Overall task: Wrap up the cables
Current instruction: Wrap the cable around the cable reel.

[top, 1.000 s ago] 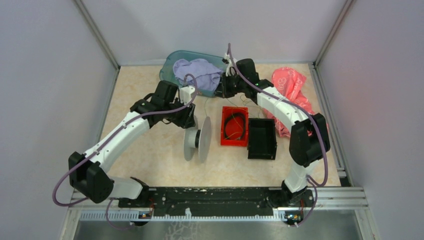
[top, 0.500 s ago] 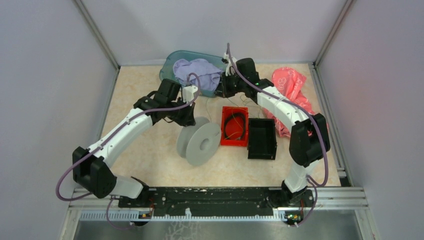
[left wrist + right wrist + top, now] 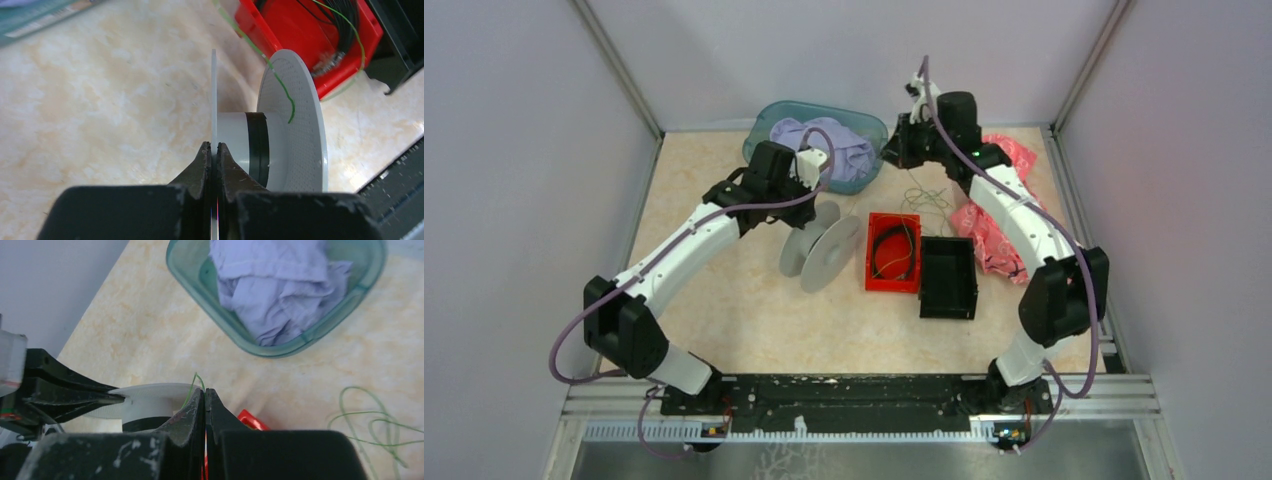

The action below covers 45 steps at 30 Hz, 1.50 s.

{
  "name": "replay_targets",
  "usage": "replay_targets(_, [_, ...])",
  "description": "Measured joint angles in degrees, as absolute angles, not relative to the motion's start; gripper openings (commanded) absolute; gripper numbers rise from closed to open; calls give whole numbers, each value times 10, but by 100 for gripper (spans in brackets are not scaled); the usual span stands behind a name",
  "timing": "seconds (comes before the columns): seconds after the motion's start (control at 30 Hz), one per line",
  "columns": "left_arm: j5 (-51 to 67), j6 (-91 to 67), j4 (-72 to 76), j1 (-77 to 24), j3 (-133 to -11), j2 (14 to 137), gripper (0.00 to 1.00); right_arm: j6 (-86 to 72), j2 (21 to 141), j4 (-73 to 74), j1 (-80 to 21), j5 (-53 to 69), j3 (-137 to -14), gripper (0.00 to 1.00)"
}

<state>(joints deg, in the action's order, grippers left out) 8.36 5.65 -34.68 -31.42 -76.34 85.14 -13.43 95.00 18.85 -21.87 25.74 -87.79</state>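
Left wrist view: the white spool (image 3: 300, 142) is clamped by its flange in the left gripper (image 3: 214, 148). A green wire (image 3: 193, 384) of the cables (image 3: 929, 198), lying just beyond the red bin (image 3: 871, 255), is pinched by the right gripper (image 3: 205, 392); pulled too taut, it could be snapped.

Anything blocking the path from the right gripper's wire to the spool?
Nothing visible. The green wire pinched in the right gripper reaches the spool unobstructed; left gripper clamps its flange.

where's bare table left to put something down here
Widest bare stretch: front centre, between the white spool, red bin, black bin and the base rail. Crowded at the back: teal tub, loose wires, pink cloth.
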Motion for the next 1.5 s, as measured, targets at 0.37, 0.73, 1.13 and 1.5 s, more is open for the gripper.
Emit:
replay_targets(0.37, [38, 50, -247, -314, -793, 923, 0, -124, 898, 198, -172, 239, -930, 0])
replay_targets(0.73, [39, 26, -172, -314, -809, 965, 0, -133, 900, 207, -172, 254, -931, 0])
replay_targets(1.13, [59, 25, -133, -314, -821, 991, 12, -137, 920, 205, -172, 256, -930, 0])
replay_targets(1.5, [82, 22, -111, -314, -801, 991, 32, -142, 945, 201, -175, 256, -930, 0])
